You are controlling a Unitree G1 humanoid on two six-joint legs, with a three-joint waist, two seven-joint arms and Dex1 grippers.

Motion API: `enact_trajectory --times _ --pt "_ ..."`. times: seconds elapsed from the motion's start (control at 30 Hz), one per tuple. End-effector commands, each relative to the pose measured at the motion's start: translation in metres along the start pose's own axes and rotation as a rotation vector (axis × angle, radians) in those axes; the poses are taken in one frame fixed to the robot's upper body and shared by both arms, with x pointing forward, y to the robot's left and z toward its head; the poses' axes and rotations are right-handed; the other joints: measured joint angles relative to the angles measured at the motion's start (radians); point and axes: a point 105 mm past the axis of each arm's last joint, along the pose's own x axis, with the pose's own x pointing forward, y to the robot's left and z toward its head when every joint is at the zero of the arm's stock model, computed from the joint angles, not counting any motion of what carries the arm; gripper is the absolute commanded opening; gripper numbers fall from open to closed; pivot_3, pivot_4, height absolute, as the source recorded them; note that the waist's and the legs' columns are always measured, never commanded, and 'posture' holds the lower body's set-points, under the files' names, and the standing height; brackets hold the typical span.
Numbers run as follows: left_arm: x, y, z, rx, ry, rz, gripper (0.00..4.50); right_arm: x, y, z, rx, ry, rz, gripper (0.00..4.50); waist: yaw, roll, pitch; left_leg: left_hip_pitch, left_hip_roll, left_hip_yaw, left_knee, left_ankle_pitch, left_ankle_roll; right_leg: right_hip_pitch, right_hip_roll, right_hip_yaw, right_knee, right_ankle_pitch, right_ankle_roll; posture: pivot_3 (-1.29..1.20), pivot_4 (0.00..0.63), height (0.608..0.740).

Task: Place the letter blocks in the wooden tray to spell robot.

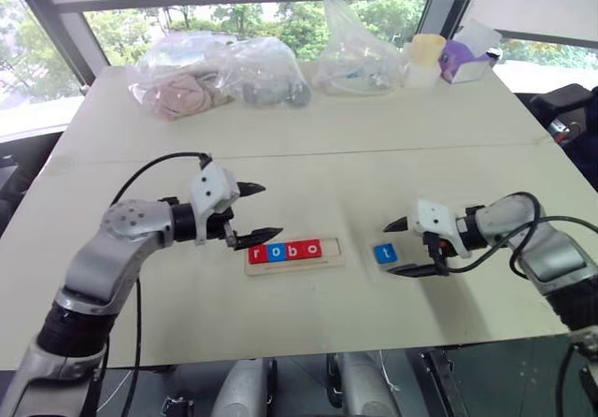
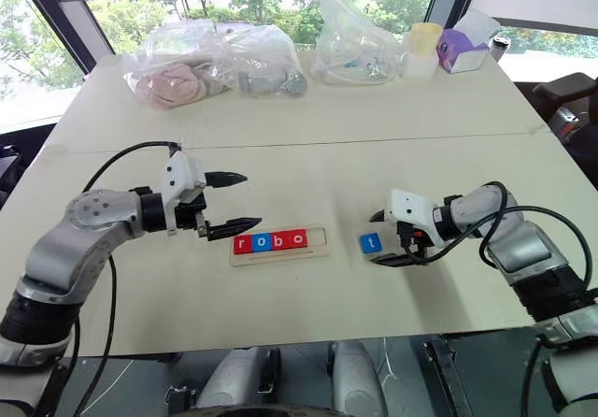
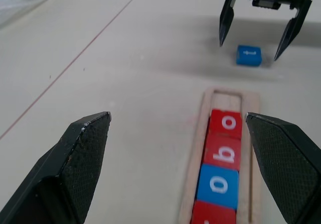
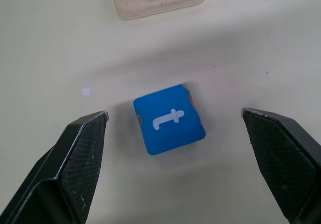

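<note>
Nearest us, the wooden tray [image 1: 293, 254] lies on the table [image 1: 308, 169] with four letter blocks in its groove: red r [image 1: 258, 254], blue o [image 1: 277, 252], red b [image 1: 295, 251] and red o [image 1: 314, 248] (its right end is bare). The left gripper [image 1: 254, 214] sits just beside the tray's left end, jaws spread, grasping nothing. The blue t block [image 1: 385, 253] lies flat on the table just right of the tray. Our right gripper [image 1: 402, 246] points at it, its fingers spread on either side without touching. Plastic bags [image 1: 224, 73] sit at the table's far edge.
</note>
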Motion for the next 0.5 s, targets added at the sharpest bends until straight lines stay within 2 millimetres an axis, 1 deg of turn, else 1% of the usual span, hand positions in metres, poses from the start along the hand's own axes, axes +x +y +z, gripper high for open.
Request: enact_trajectory --times 0.03,0.17,0.27,0.3,0.37,0.43,0.5 --pt "-0.013 -0.002 0.011 0.041 -0.005 -0.008 4.5 -0.001 -0.002 0.0 -0.027 0.007 0.023 4.39 -0.002 0.0 0.0 0.0 0.0 0.0 0.0 0.0 0.0 0.0 0.0 0.0 0.0 0.0 0.0 0.0 0.15 0.725" --pt "-0.021 -0.007 0.009 0.038 0.02 -0.044 4.5 0.0 -0.003 -0.003 -0.024 0.01 0.028 4.39 -0.001 0.0 0.0 0.0 0.0 0.0 0.0 0.0 0.0 0.0 -0.001 0.0 0.0 0.0 -0.001 0.0 0.15 0.725" --pt "-0.027 -0.011 0.007 0.036 0.039 -0.075 4.5 0.002 -0.005 -0.004 -0.022 0.009 0.026 3.56 -0.004 0.0 0.0 0.0 0.0 0.0 0.0 0.0 -0.001 0.0 -0.001 0.0 0.0 -0.001 -0.003 0.0 0.15 0.725" --pt "-0.029 -0.012 0.007 0.037 0.045 -0.09 4.5 0.003 -0.006 -0.002 -0.023 -0.002 0.019 3.09 -0.004 0.0 0.0 0.0 0.0 0.0 0.0 0.0 -0.001 0.0 -0.001 0.0 0.0 -0.001 -0.003 0.0 0.15 0.725" --pt "-0.033 -0.013 0.006 0.037 0.053 -0.108 4.5 0.005 -0.007 0.001 -0.027 -0.012 0.016 1.99 -0.004 0.0 0.0 0.0 0.0 0.0 0.0 0.0 -0.001 0.0 -0.001 0.0 0.0 -0.001 -0.004 0.0 0.15 0.725" --pt "-0.033 -0.014 0.006 0.038 0.055 -0.115 4.5 0.006 -0.006 0.001 -0.032 -0.011 0.016 1.14 -0.004 0.0 0.0 0.0 0.0 0.0 0.0 0.0 -0.001 0.0 -0.001 0.0 0.0 -0.001 -0.004 0.0 0.15 0.725" --pt "-0.033 -0.011 0.006 0.045 0.055 -0.108 4.5 0.008 -0.006 0.008 -0.043 -0.025 0.009 1.15 -0.004 0.0 0.0 0.0 0.0 0.0 0.0 0.0 -0.001 0.0 -0.001 0.0 0.0 -0.001 -0.004 0.0 0.15 0.725"
